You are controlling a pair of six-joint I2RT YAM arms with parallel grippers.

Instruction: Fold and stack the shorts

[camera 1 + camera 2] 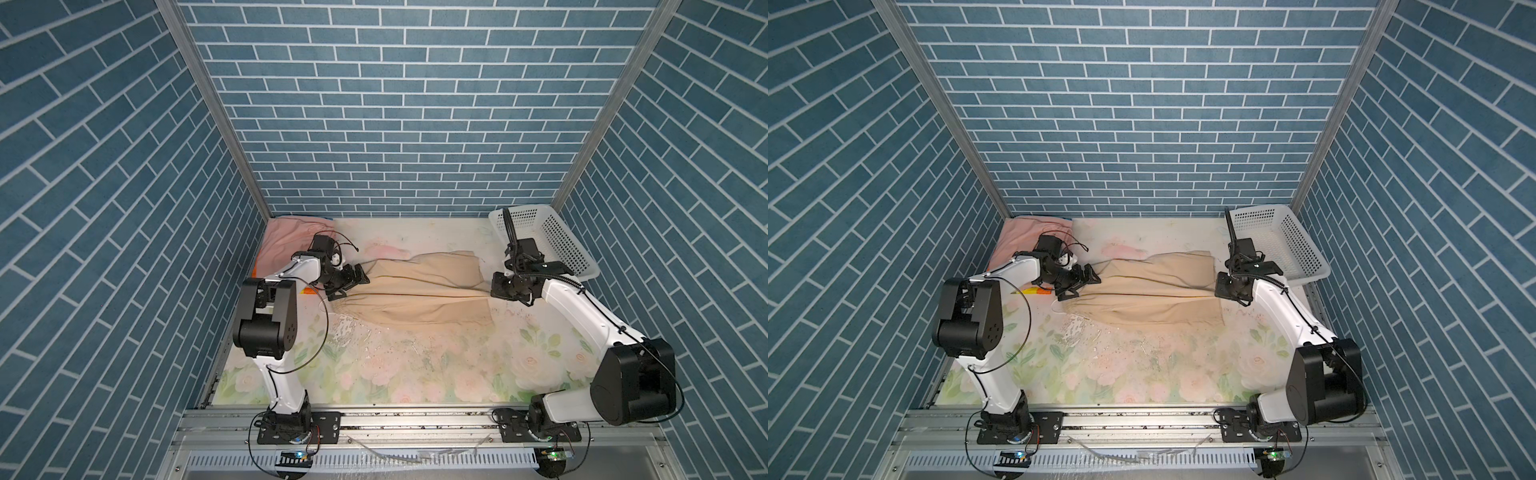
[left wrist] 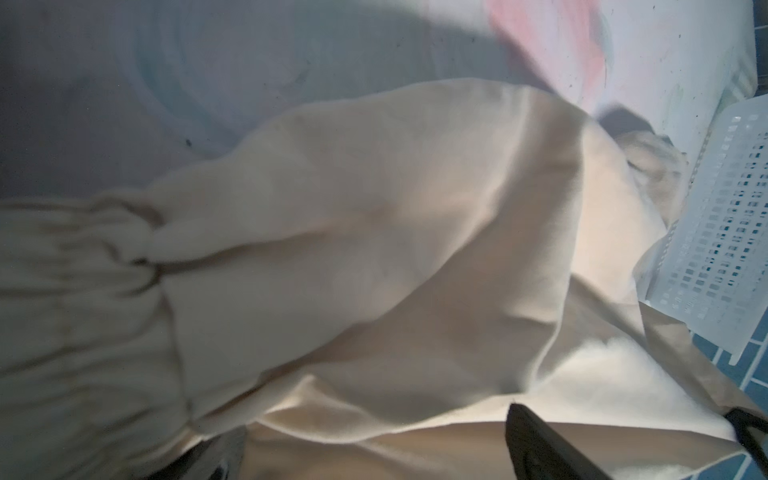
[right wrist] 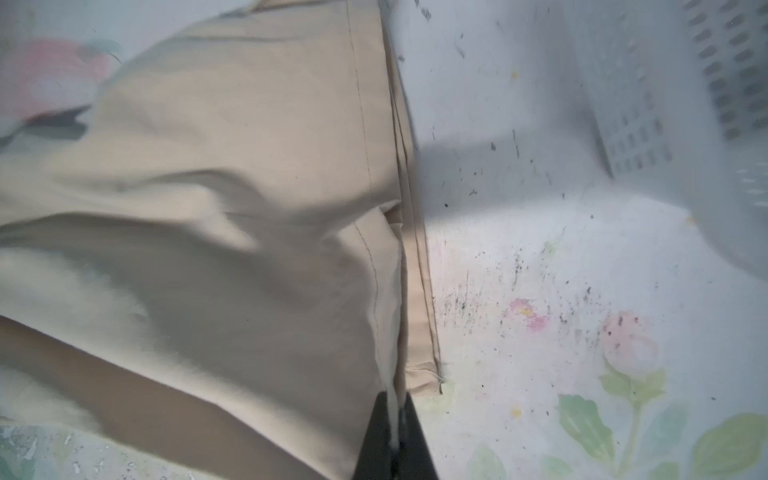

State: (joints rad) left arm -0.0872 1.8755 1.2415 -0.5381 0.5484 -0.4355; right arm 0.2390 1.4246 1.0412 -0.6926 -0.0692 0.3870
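Top views: beige shorts lie across the tabletop, nearer the far edge, waist twd the left edge, legs twd the right. Right end effector is clamped on a leg hem, and a taut ridge of cloth runs from it to the waist, prob. to stretch the cloth flat for a lengthwise fold. Left end effector sits at the waist end w/ jaws wide, gripping nothing; looks set to take the band. Left arm: elbow high, forearm reaching far, wrist turned right. Right arm: low, stretched out from the near right corner, wrist turned left. Pink shorts sit at the far left corner, likely the stack spot; basket at the far right corner. Left wrist view: gathered waist close up, fingers well apart, no cloth pinched. Right wrist view: fingers shut on a thin strip of hem, cloth fanning away from them.
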